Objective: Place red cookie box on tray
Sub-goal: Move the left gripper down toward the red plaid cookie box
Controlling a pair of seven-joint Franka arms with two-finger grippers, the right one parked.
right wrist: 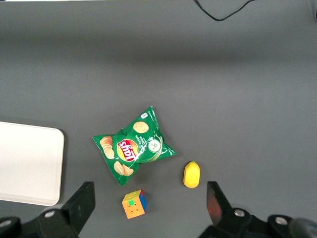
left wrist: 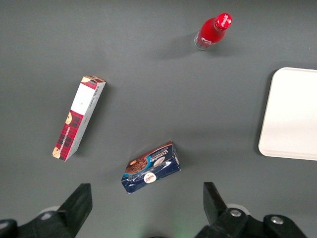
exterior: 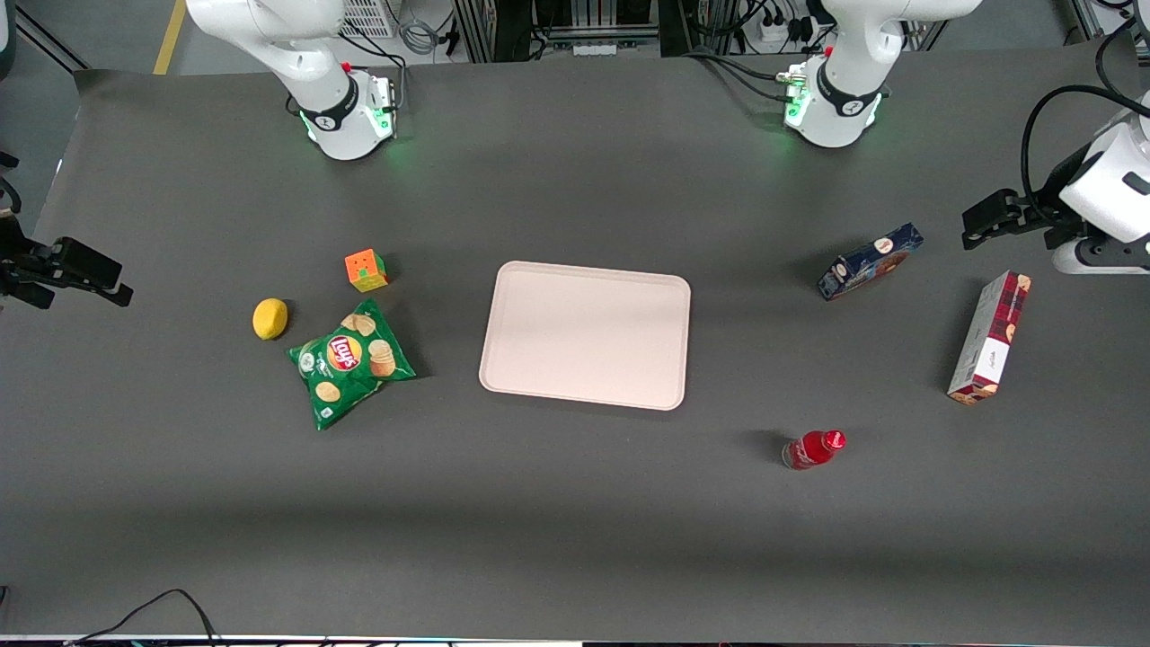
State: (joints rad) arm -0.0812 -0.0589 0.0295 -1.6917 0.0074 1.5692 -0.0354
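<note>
Surface [exterior: 575, 521]: dark grey, carrying every item you see, with nothing yet moved onto the target.
Tray [exterior: 586, 334]: pale pink-beige and bare at mid-surface; this is your drop zone, well apart from the box you want.
Red cookie box [exterior: 989, 337]: lying flat on the surface toward the working arm's end, its long axis running roughly toward and away from the front camera, slightly tilted; nothing touches it.
Pincer [exterior: 979, 223]: hovering high at the working arm's end, fingers spread wide and holding nothing; in the wrist view both fingers frame bare surface, with the red cookie box off to 1 side.
Blue cookie box [exterior: 870, 261]: the shorter decoy, nearer the tray than your target; do not mistake it.
Red bottle [exterior: 813, 448]: upright, nearer the front camera, likely clear of a direct carry path.
Step in hand: the approach, judging by the gap. Centre over the box's middle, turn the wrist so the fingers close across its narrow width, then descend squarely; an off-centre grip would probably let the long box swing.
</note>
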